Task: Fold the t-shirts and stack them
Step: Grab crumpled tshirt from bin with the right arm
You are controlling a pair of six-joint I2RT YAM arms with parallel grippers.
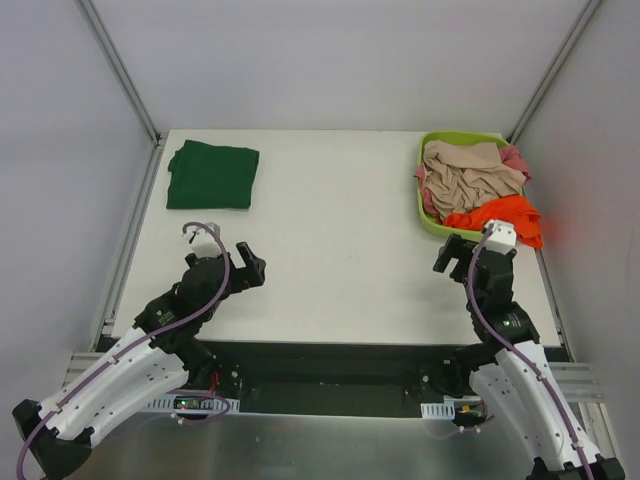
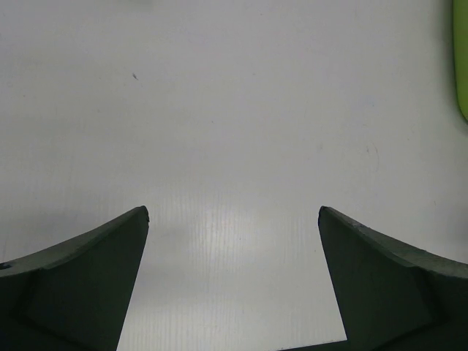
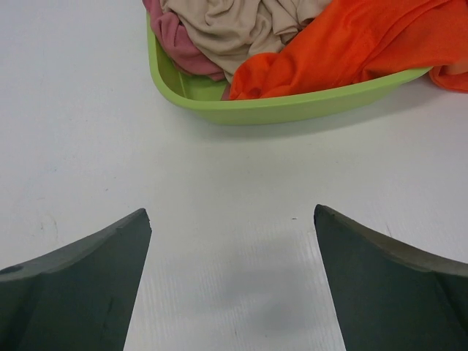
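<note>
A dark green t-shirt (image 1: 212, 175) lies folded at the far left of the white table (image 1: 330, 240). A beige-tan t-shirt (image 1: 468, 172), an orange t-shirt (image 1: 500, 215) and a pink t-shirt (image 1: 515, 158) lie crumpled in a lime-green basket (image 1: 428, 218) at the far right. The right wrist view shows the orange shirt (image 3: 351, 44), the beige shirt (image 3: 227, 25) and the pink shirt (image 3: 179, 47). My left gripper (image 1: 250, 262) is open and empty over bare table (image 2: 234, 212). My right gripper (image 1: 452, 256) is open and empty, just short of the basket (image 3: 292, 110).
Metal frame rails (image 1: 125, 250) run along the table's left and right edges. White walls enclose the table. The basket's rim shows at the right edge of the left wrist view (image 2: 461, 66).
</note>
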